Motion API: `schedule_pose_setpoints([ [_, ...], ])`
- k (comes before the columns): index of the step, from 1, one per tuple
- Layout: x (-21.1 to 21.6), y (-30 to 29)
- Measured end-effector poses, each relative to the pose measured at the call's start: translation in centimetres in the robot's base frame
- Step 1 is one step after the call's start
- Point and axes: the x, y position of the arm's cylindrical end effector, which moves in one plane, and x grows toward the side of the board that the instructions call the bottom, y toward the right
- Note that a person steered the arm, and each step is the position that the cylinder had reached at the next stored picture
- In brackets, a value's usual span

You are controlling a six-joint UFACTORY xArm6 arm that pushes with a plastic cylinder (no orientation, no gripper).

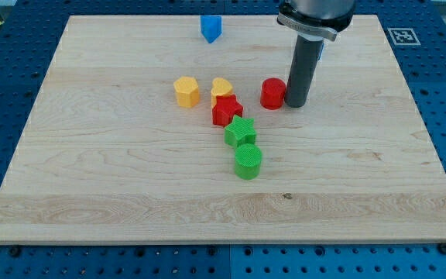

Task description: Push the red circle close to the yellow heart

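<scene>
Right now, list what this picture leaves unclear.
- Whether my tip touches the red circle: in the camera view they sit side by side, with no gap I can make out.
- The arm above the rod: cut off by the view's top.
- The blue block: too small to name its shape.

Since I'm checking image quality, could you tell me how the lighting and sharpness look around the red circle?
Camera view: even, soft light, no glare on the board; red circle and yellow heart sharp, with faint shadows; my tip sits just right of the circle, unblurred.
</scene>
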Motion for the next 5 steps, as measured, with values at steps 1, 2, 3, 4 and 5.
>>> schedule_pose_setpoints([
  [1,-0.5,3.9],
  [2,-1.2,2.7],
  [3,-1.2,0.4],
  [4,-1.2,-0.3],
  [5,-1.2,-3.3],
])
